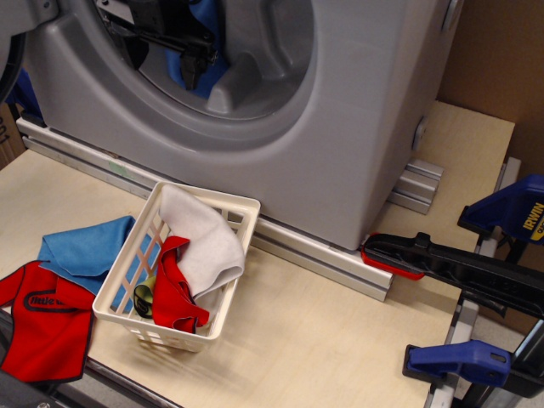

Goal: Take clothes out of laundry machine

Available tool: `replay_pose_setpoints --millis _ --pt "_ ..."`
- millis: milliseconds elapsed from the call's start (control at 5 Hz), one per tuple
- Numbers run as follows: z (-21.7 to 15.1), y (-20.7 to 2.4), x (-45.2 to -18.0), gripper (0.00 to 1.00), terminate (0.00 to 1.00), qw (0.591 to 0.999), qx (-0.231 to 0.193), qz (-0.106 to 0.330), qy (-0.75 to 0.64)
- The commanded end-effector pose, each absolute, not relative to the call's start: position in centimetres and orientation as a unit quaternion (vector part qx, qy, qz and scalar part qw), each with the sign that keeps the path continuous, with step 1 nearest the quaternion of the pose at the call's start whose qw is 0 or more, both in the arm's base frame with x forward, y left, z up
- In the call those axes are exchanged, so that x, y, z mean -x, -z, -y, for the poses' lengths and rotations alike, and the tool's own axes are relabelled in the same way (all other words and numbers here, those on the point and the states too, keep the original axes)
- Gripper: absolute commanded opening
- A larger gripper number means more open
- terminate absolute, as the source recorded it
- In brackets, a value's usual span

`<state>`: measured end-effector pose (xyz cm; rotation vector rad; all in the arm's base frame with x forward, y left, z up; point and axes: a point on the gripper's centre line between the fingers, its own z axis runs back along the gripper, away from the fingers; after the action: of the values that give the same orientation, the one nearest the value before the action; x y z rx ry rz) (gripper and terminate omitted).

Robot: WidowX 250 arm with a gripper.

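Observation:
The light-grey laundry machine (357,127) fills the top of the view, its big round front opening at the upper left. A medium-blue cloth (212,25) lies inside the drum beside the moulded paddle (242,81). My black gripper (163,64) has reached into the opening. Its fingers are spread, with the right fingertip (194,75) against the lower part of the blue cloth. The jaws look open and hold nothing. The gripper's upper part is cut off by the frame edge.
A white slatted basket (234,206) stands in front of the machine with a white cloth (200,242) and a red cloth (174,293) in it. Another blue cloth (85,246) and a red logo cloth (47,323) lie left of it. Clamps (476,272) sit at the right.

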<state>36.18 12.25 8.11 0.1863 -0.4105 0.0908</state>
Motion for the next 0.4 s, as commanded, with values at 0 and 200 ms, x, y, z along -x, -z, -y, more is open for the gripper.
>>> replay_pose_setpoints --millis 0,200 --pt "-14.2 -10.3 -38.5 1.00 0.00 0.962 -0.102 0.251 -0.044" --pt "-15.4 -10.3 -39.4 1.00 0.00 0.960 -0.106 0.254 -0.049"
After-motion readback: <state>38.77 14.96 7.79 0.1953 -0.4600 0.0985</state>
